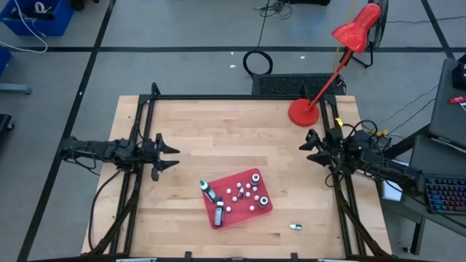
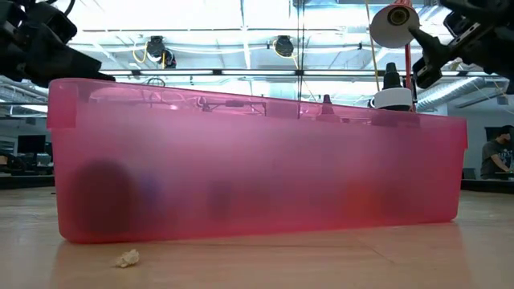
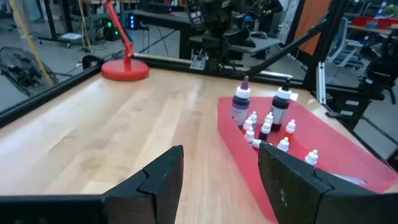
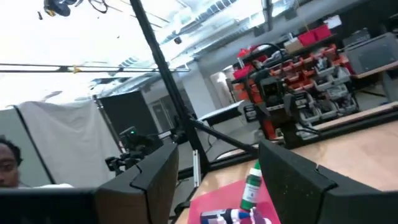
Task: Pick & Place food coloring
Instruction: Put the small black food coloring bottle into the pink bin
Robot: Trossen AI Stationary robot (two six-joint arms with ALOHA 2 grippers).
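the tiny white-capped food coloring bottles [image 1: 246, 193] are clustered in the deep red bin [image 1: 266, 207]; with both grippers spread and empty, one bottle is best approached from above.

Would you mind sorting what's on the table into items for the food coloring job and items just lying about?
Belongs to the job:
- food coloring bottles
- red bin they sit in
- stray small bottle on the bare wood
- left gripper, open
- right gripper, open

Just lying about:
- red desk lamp
- crumb
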